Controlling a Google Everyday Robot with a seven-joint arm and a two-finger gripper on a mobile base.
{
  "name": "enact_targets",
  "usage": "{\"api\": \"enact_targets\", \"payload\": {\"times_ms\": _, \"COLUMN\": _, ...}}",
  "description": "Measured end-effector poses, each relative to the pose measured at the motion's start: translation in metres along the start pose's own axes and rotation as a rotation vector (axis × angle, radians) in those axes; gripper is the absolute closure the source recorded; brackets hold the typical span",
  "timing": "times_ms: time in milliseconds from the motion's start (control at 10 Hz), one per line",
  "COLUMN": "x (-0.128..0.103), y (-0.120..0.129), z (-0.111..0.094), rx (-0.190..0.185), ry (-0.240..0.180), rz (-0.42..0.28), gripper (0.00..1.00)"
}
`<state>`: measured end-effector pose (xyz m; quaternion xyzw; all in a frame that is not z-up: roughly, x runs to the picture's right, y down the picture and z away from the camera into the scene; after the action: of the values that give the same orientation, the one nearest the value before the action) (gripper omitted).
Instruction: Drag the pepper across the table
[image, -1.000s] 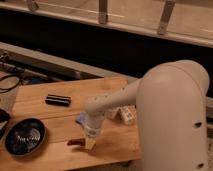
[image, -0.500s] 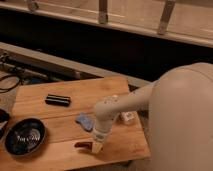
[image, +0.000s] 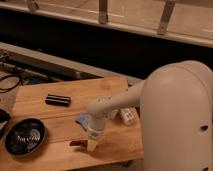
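The pepper (image: 77, 143) is a small dark red-brown sliver held in my gripper just over the wooden table (image: 45, 112) near its front edge. My gripper (image: 92, 145) points down at the table just right of the pepper, gripping its right end. The pale arm reaches in from the right, and its large shell fills the right side of the view.
A blue sponge (image: 82, 120) lies just behind the gripper. A black rectangular bar (image: 57, 100) lies further back on the left. A black bowl (image: 25, 138) sits at the front left. A white packet (image: 128, 116) lies behind the arm. Cables lie off the table's left end.
The arm has shifted, and the gripper went slightly right and then back left along the front edge. The pepper has moved with it, held in its fingers.
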<state>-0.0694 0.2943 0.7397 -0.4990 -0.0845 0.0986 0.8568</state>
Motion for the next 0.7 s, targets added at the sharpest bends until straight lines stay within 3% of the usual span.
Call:
{"api": "enact_targets", "payload": {"times_ms": 200, "x": 0.017, "y": 0.003, "z": -0.003, "rx": 0.007, "ry": 0.016, "rz": 0.019, "gripper": 0.91}}
{"api": "enact_targets", "payload": {"times_ms": 400, "x": 0.019, "y": -0.003, "z": -0.008, "rx": 0.018, "ry": 0.033, "rz": 0.073, "gripper": 0.91}}
{"api": "enact_targets", "payload": {"times_ms": 700, "x": 0.067, "y": -0.011, "z": -0.025, "rx": 0.041, "ry": 0.032, "rz": 0.211, "gripper": 0.91}}
